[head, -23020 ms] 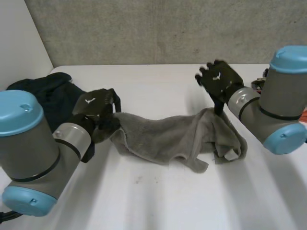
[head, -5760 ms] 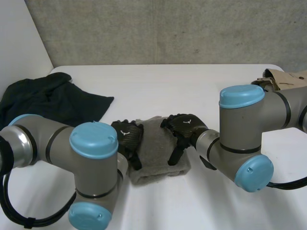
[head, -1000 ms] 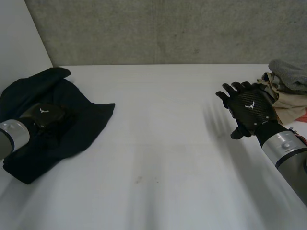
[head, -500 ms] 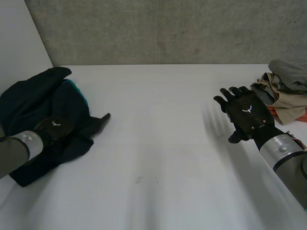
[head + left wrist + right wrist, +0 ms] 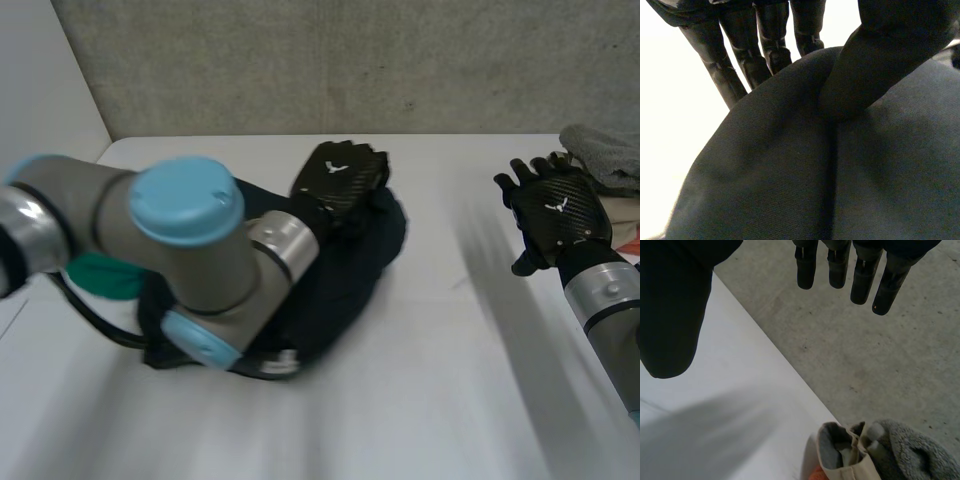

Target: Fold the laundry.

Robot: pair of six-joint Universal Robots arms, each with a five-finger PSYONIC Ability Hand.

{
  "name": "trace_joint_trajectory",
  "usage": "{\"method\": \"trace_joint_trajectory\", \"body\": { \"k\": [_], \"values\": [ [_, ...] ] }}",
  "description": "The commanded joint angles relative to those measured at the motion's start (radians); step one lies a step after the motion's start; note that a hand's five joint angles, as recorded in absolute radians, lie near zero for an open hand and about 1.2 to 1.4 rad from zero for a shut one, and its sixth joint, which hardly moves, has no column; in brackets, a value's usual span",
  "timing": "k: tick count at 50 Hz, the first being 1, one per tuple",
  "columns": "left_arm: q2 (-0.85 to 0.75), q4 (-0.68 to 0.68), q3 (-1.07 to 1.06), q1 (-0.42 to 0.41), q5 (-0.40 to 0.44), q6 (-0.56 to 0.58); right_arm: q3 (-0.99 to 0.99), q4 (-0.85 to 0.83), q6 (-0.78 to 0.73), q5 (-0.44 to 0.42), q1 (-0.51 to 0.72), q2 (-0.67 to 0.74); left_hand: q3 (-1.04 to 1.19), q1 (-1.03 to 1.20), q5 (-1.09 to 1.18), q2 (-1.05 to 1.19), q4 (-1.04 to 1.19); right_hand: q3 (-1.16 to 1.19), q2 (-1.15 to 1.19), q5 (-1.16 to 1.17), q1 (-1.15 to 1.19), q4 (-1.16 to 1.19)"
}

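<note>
It looks like you are partway: a pile (image 5: 600,165) of done laundry sits at the table's (image 5: 450,400) 2 o'clock edge. The dark cloth (image 5: 345,275) is not folded yet and lies in a lumpy heap near the middle, a bit toward 9 o'clock. Your left hand (image 5: 340,178) pinches its far end between thumb and fingers (image 5: 715,65), while your right hand (image 5: 555,212), at 3 o'clock, is loose and holds nothing.

Black garment (image 5: 365,245), grey towel (image 5: 604,152), white table (image 5: 430,380)
</note>
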Motion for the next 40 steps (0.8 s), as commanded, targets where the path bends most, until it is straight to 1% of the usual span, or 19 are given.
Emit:
{"method": "trace_joint_trajectory", "body": {
  "k": [1,2,4,7,11,12,14,16,19,20,23,24,26,28,30,31,34,35,40],
  "values": [
    [-0.09,0.184,0.043,-0.047,-0.035,-0.018,-0.006,0.0,0.003,0.013,0.0,0.001,-0.65,-0.6,-0.644,-0.664,-0.662,-0.039,-0.048,-0.068,-0.028,-0.063],
    [-0.085,0.2,0.037,-0.042,-0.035,-0.03,-0.006,0.0,0.004,0.013,0.0,0.001,-1.007,-0.957,-1.001,-1.021,-1.019,-0.039,-0.048,-0.068,-0.028,-0.063],
    [-0.071,0.201,0.027,-0.039,-0.04,-0.047,-0.006,0.0,0.009,0.011,0.0,0.001,-1.002,-0.952,-0.996,-1.016,-1.014,-0.039,-0.048,-0.068,-0.028,-0.063],
    [-0.036,0.2,-0.013,-0.036,-0.04,-0.041,-0.003,0.003,0.009,0.01,0.002,0.001,-0.99,-0.94,-0.984,-1.004,-1.002,-0.039,-0.048,-0.068,-0.028,-0.063],
    [0.096,0.195,-0.13,0.035,-0.038,-0.015,0.0,0.055,0.009,-0.001,0.006,-0.008,-0.978,-0.929,-0.972,-0.992,-0.99,-0.039,-0.048,-0.068,-0.028,-0.063],
    [0.155,0.192,-0.182,0.077,-0.032,0.01,-0.004,0.105,0.009,-0.006,0.014,-0.029,-0.972,-0.923,-0.966,-0.987,-0.985,-0.039,-0.048,-0.068,-0.028,-0.063],
    [0.212,0.186,-0.233,0.113,-0.031,0.045,-0.01,0.172,0.009,-0.021,0.02,-0.062,-0.955,-0.905,-0.949,-0.969,-0.967,-0.039,-0.048,-0.068,-0.028,-0.063],
    [0.283,0.169,-0.304,0.156,-0.029,0.106,-0.032,0.291,0.009,-0.071,0.05,-0.095,-0.943,-0.893,-0.937,-0.957,-0.955,-0.039,-0.048,-0.068,-0.028,-0.063],
    [0.33,0.142,-0.368,0.191,-0.029,0.172,-0.056,0.418,0.007,-0.134,0.083,-0.099,-0.94,-0.89,-0.934,-0.954,-0.952,-0.039,-0.048,-0.068,-0.028,-0.063],
    [0.341,0.128,-0.397,0.212,-0.027,0.207,-0.062,0.489,0.007,-0.173,0.095,-0.097,-0.928,-0.879,-0.922,-0.943,-0.941,-0.039,-0.048,-0.068,-0.028,-0.063],
    [0.341,0.088,-0.426,0.26,-0.026,0.26,-0.064,0.566,0.013,-0.204,0.114,-0.102,-0.867,-0.817,-0.861,-0.881,-0.879,-0.039,-0.048,-0.068,-0.028,-0.063],
    [0.34,0.057,-0.441,0.297,-0.026,0.29,-0.064,0.577,0.022,-0.202,0.12,-0.1,-0.858,-0.808,-0.852,-0.872,-0.87,-0.039,-0.048,-0.068,-0.028,-0.063],
    [0.332,0.02,-0.449,0.325,-0.024,0.318,-0.064,0.572,0.045,-0.188,0.136,-0.097,-0.858,-0.808,-0.852,-0.872,-0.87,-0.039,-0.048,-0.068,-0.028,-0.063],
    [0.317,-0.035,-0.449,0.352,-0.02,0.347,-0.064,0.569,0.105,-0.159,0.185,-0.093,-0.858,-0.808,-0.852,-0.872,-0.87,-0.039,-0.048,-0.068,-0.028,-0.063],
    [0.288,-0.056,-0.446,0.363,-0.012,0.364,-0.065,0.566,0.151,-0.136,0.228,-0.077,-0.855,-0.805,-0.849,-0.869,-0.867,-0.039,-0.048,-0.068,-0.028,-0.063],
    [0.271,-0.067,-0.441,0.366,-0.005,0.369,-0.069,0.559,0.194,-0.107,0.267,-0.051,-0.855,-0.805,-0.849,-0.869,-0.867,-0.039,-0.048,-0.068,-0.028,-0.063],
    [0.216,-0.099,-0.425,0.395,0.052,0.381,-0.07,0.54,0.246,-0.069,0.302,-0.021,-0.849,-0.799,-0.843,-0.863,-0.861,-0.039,-0.048,-0.068,-0.028,-0.063],
    [0.196,-0.104,-0.422,0.412,0.086,0.386,-0.07,0.528,0.274,-0.046,0.324,-0.004,-0.84,-0.791,-0.834,-0.855,-0.852,-0.039,-0.048,-0.068,-0.028,-0.063],
    [0.168,-0.112,-0.415,0.437,0.166,0.404,-0.069,0.506,0.332,0.003,0.365,0.036,-0.826,-0.776,-0.82,-0.84,-0.838,-0.039,-0.048,-0.068,-0.028,-0.063]
  ]
}}
